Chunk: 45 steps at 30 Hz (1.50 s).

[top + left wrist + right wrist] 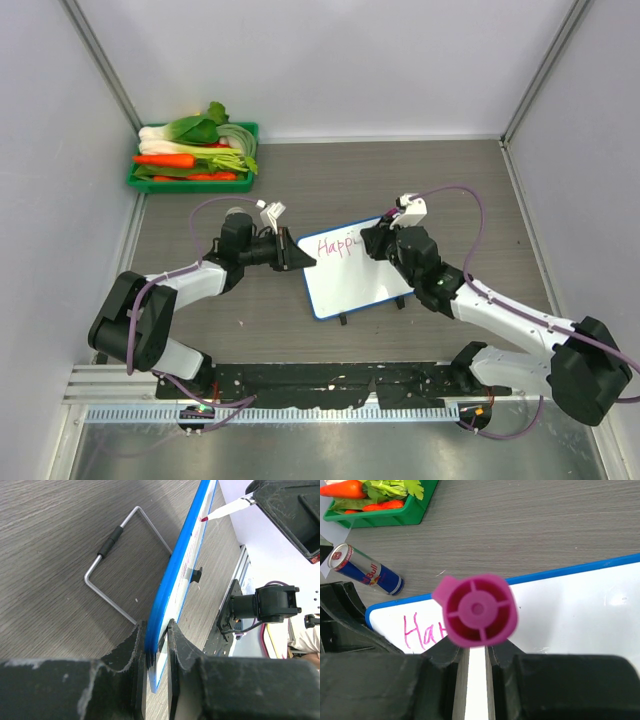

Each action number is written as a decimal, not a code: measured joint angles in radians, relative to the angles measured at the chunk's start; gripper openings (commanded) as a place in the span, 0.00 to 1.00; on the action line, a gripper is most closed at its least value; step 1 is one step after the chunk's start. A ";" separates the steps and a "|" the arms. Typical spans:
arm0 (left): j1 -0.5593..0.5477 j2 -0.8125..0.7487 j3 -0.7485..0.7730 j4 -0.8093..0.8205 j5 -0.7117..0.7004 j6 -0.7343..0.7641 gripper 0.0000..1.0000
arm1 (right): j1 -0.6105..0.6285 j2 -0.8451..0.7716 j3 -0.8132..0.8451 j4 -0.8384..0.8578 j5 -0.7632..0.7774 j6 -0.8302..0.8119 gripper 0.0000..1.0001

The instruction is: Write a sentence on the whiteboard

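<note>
The left hand (156,630) is clamping the blue-rimmed white rectangular whiteboard (365,280) by its edge while the right hand (477,655) is gripping a pink-capped white marker (477,610) at the pink handwritten sentence (338,244).

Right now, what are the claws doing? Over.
Left claw shut on whiteboard edge. Right claw shut on marker. Sentence at "Happi". Can beside board, not touching.

From above, the right claw (372,239) covered the sentence (337,244) past "Happi". In the right wrist view the marker (477,610), seen end-on, hid everything after "Ha", and the whiteboard (580,605) ran off the 3 o'clock edge.
</note>
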<state>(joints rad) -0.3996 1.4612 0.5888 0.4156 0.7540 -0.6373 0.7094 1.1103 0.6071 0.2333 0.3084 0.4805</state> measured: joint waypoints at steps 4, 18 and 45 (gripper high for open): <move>0.000 0.000 0.000 -0.001 0.000 0.000 0.00 | 0.000 -0.011 -0.013 -0.004 -0.008 0.001 0.01; 0.000 0.000 0.002 -0.002 0.003 0.003 0.00 | 0.000 -0.032 0.022 -0.024 -0.014 -0.008 0.01; 0.001 0.000 0.004 -0.006 0.007 0.013 0.00 | 0.000 0.022 0.064 0.013 0.021 -0.023 0.01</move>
<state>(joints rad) -0.3988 1.4616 0.5926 0.4095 0.7609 -0.6243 0.7090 1.1320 0.6716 0.2462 0.3294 0.4580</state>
